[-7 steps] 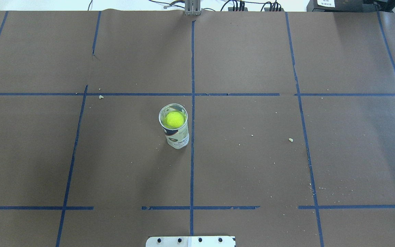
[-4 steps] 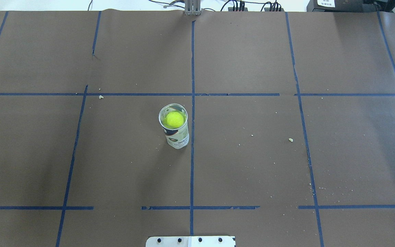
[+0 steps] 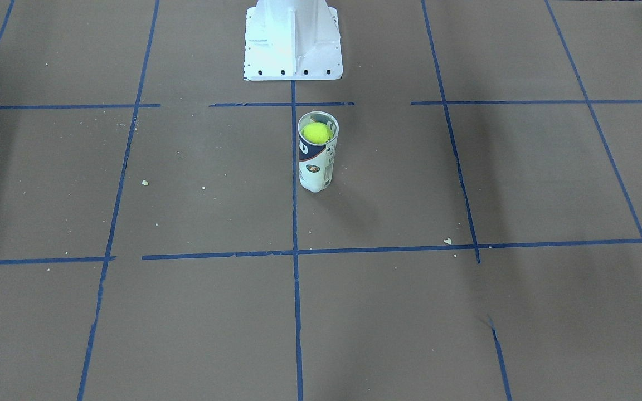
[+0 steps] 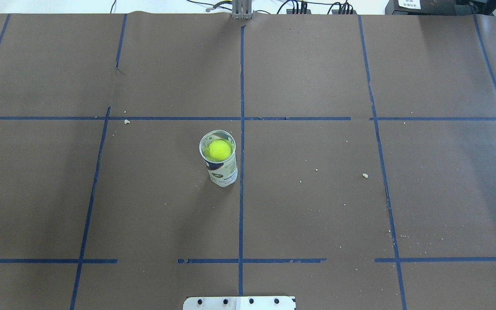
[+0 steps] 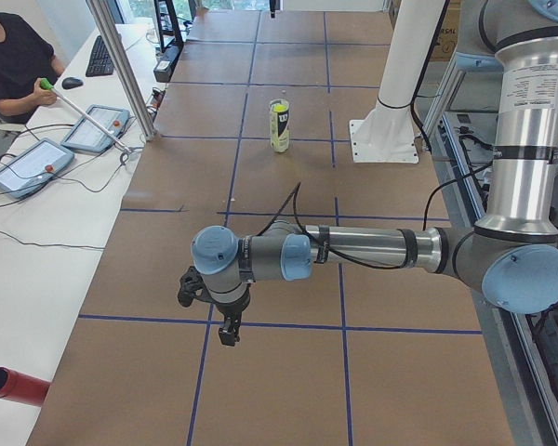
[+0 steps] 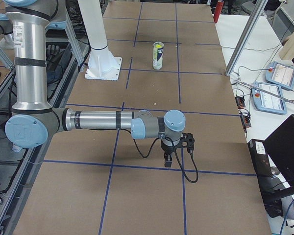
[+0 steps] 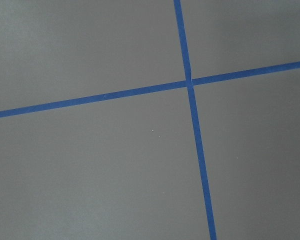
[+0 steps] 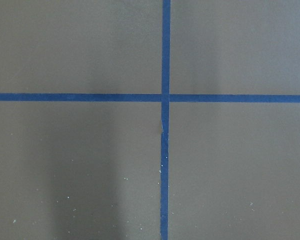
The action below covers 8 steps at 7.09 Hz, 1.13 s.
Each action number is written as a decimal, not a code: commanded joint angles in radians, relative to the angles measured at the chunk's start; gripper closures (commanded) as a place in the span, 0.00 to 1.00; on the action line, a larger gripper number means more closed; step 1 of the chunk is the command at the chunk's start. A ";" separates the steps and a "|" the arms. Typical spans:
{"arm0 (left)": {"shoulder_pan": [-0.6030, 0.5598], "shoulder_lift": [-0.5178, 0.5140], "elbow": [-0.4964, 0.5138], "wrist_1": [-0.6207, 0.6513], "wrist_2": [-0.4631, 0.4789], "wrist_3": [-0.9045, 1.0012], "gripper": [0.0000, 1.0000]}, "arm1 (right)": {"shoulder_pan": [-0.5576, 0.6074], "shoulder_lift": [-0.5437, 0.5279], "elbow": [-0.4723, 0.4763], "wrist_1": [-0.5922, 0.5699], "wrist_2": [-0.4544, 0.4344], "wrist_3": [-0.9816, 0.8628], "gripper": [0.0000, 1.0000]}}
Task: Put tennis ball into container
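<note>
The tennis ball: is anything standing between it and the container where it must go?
Nothing visible does. The tennis ball already sits inside the upright container, just under its open rim. The left gripper and the right gripper hang over the table, well apart from the container.

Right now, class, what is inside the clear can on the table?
A tennis ball sits inside the container, high up near its open rim. Whatever lies below it is covered by the ball itself and cannot be seen.

overhead: high at near edge, looking far and down.
front-facing: opposite edge, looking back; both share container (image 3: pixel 316 159).
wrists: close above tape (image 7: pixel 190 82).
</note>
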 commanded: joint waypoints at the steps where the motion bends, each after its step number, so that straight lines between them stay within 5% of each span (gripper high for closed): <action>1: 0.002 0.015 0.007 -0.001 0.000 -0.002 0.00 | 0.000 0.000 0.000 0.000 0.000 0.000 0.00; 8: 0.003 0.005 -0.002 0.001 0.000 -0.005 0.00 | 0.000 0.000 0.000 0.000 0.000 0.000 0.00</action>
